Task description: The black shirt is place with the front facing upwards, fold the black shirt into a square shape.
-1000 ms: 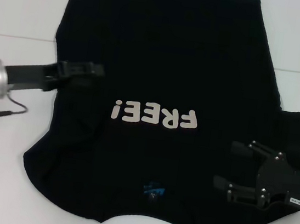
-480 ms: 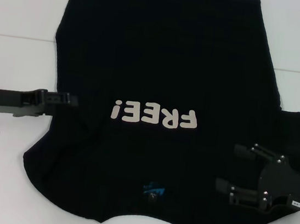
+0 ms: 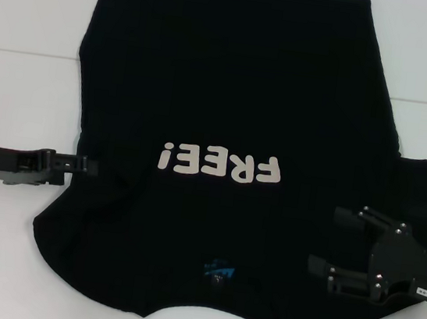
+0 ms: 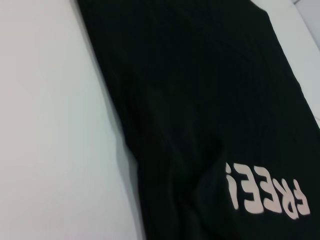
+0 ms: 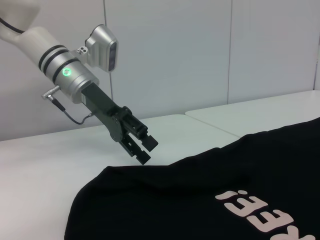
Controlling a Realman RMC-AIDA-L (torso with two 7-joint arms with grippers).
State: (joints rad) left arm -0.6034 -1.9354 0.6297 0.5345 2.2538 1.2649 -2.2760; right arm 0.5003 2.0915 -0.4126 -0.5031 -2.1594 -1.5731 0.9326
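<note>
The black shirt [image 3: 233, 131] lies spread front up on the white table [image 3: 27, 17], its cream letters "FREE!" [image 3: 221, 164] reading upside down from the head camera, with the small blue neck label [image 3: 218, 270] near the robot's side. Its far hem lies just inside the top of the head view, and the sleeve on the robot's left is not visible, apparently folded in or under.

The left gripper [image 3: 87, 165] sits at the shirt's left edge, just above the cloth in the right wrist view [image 5: 145, 150] (its fingers are wide open, holding nothing). The right gripper [image 3: 327, 239] hovers over the shirt's right shoulder area, fingers spread wide apart, partly covering the sleeve there.
</note>
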